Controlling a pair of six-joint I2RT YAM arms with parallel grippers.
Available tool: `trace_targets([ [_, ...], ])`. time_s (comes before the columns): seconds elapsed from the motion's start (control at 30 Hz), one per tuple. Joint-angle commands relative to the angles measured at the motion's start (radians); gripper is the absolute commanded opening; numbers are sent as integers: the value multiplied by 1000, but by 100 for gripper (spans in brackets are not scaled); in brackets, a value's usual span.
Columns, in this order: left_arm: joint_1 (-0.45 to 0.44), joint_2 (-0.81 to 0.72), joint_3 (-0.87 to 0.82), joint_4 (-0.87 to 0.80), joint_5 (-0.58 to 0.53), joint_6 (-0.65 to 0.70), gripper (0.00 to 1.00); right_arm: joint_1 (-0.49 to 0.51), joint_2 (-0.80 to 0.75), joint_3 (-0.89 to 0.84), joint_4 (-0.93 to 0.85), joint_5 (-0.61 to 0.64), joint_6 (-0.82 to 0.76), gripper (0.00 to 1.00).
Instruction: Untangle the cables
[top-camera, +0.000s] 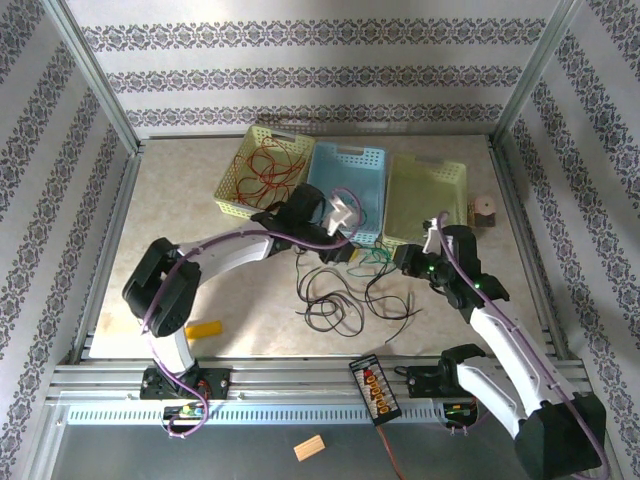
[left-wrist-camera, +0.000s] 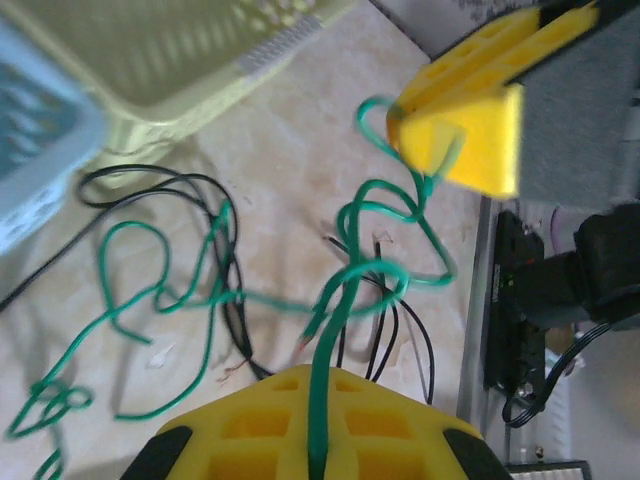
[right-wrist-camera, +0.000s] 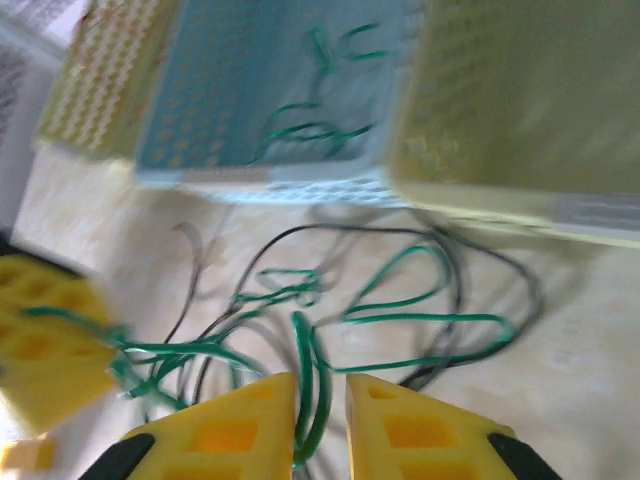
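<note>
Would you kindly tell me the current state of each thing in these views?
green cable, held by left claw, tangled
left claw, shut on green cable
right claw, opening around green cable
black cables, loose on table, tangled with green cable
red cables, heaped in yellow-green basket

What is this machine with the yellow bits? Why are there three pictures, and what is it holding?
It is a robot: a left arm and a right arm bolted to a table. One picture looks down from above. The other two come from small cameras on the wrists, so you see each arm's yellow fingers up close.

On the table stand three baskets. The left basket holds red cables. Next to it are a blue basket and a right basket. In front of them lie tangled black cables and green cable.

The left gripper pinches green cable; the right gripper is opening around it.
</note>
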Motion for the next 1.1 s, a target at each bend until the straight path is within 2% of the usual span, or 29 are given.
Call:
trace_targets([
  [0.0, 62, -60, -10, 44, 42, -41, 0, -26, 2, -19, -81, 112, 25, 28],
  [0.03, 63, -63, -10, 31, 42, -32, 0, -26, 3, -19, -90, 128, 33, 34],
  [0.13, 62, -65, -13, 15, 45, -25, 0, -31, 5, -25, -58, 76, 28, 41],
  [0.3, 63, -62, -20, 54, 65, -58, 0, -16, 13, -29, 64, -144, 16, 54],
  [0.4, 64, -57, -16, 84, 104, -89, 0, 26, 44, -10, 96, -194, -4, 61],
  [0.63, 64, -93, -14, 106, 233, -150, 0, 61, 181, 32, 230, -345, 10, 64],
  [1.07, 64, -163, 4, 76, 336, -192, 0, 163, 321, 140, 317, -427, -45, 66],
])
